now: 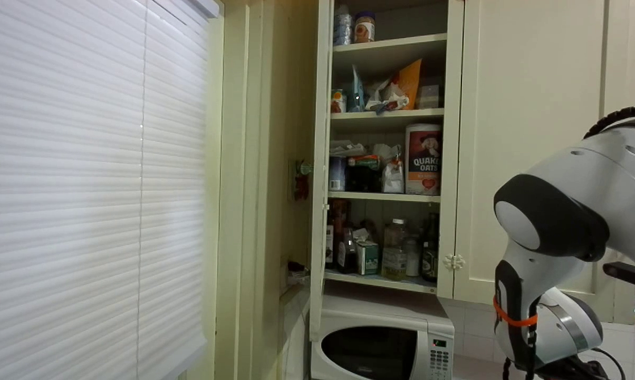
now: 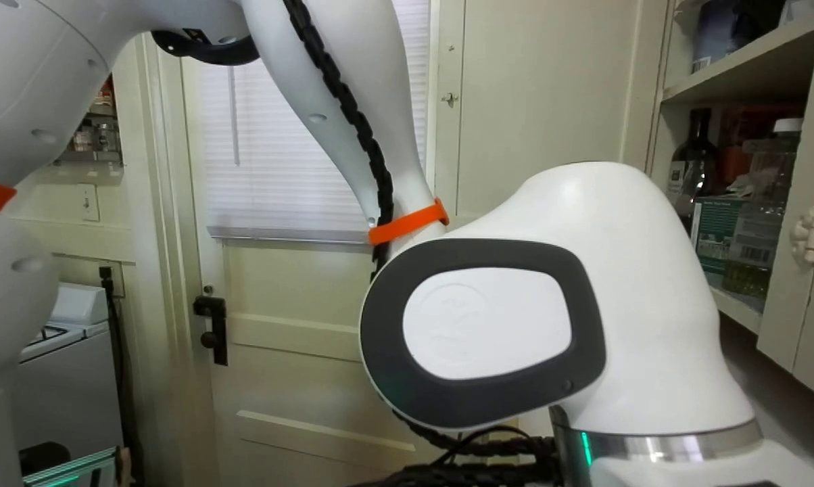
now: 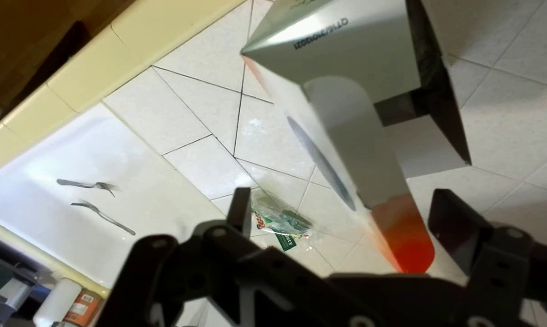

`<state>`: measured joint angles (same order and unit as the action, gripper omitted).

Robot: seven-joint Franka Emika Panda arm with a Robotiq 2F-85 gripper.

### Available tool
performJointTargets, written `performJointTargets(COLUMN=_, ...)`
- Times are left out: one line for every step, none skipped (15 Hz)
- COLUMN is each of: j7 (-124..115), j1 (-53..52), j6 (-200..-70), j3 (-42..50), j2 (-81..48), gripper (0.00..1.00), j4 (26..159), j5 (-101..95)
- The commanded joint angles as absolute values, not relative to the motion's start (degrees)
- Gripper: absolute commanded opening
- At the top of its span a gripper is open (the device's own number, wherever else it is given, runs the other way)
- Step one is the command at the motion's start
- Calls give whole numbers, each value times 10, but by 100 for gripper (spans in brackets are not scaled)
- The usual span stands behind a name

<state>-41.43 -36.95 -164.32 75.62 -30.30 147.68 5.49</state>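
Observation:
In the wrist view my gripper (image 3: 344,213) stands open, its two dark fingers wide apart. A carton (image 3: 355,59) with an open end looms close in front of it. The carton's long flap, red at its tip (image 3: 410,245), reaches down into the gap, closer to the right-hand finger. Whether flap and finger touch, I cannot tell. Beyond the left-hand finger, a clear plastic bag with green and red print (image 3: 282,222) lies on the white tiles. The exterior views show the arm, but not the fingers.
A white sink (image 3: 164,200) holds two forks (image 3: 103,218); its yellow tiled edge (image 3: 141,32) runs alongside. In an exterior view, an open cupboard with stocked shelves (image 1: 386,198) hangs above a white microwave (image 1: 433,327). The arm stands right of it, before a cabinet door (image 1: 534,132).

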Motion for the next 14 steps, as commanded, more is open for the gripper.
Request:
performJointTargets(j7=-399, j1=-363, j6=-1648, j3=752, j2=-283, gripper=100, j4=1479, j5=67)
performJointTargets(j7=-399, j1=-363, j6=-1649, j3=751, j2=-282, gripper=100, j4=1479, j5=67)
performJointTargets(j7=-399, j1=-364, j6=-1651, j3=752, j2=-281, gripper=100, j4=1479, j5=67)
performJointTargets(j7=-397, j1=-364, j6=-1660, j3=751, j2=-277, gripper=100, j4=1481, j5=67)
performJointTargets(j7=-393, j1=-362, j6=-1667, j3=748, j2=-273, gripper=100, j4=1482, j5=66)
performJointTargets(j7=-386, j1=-356, j6=-1676, j3=741, j2=-265, gripper=100, j4=1482, j5=65)
performJointTargets(j7=-378, j1=-344, j6=-1686, j3=729, j2=-259, gripper=100, j4=1481, j5=65)
performJointTargets(j7=-367, j1=-330, j6=-1703, j3=714, j2=-245, gripper=100, j4=1482, j5=66)
performJointTargets(j7=-357, j1=-317, j6=-1721, j3=699, j2=-236, gripper=100, j4=1483, j5=67)
performJointTargets(j7=-343, j1=-298, j6=-1737, j3=677, j2=-221, gripper=100, j4=1483, j5=68)
performJointTargets(j7=-334, j1=-277, j6=-1744, j3=653, j2=-212, gripper=100, j4=1481, j5=70)
performJointTargets(j7=-323, j1=-255, j6=-1752, j3=628, j2=-203, gripper=100, j4=1480, j5=72)
performJointTargets(j7=-313, j1=-231, j6=-1758, j3=601, j2=-193, gripper=100, j4=1480, j5=74)
performJointTargets(j7=-304, j1=-211, j6=-1763, j3=578, j2=-186, gripper=100, j4=1480, j5=77)
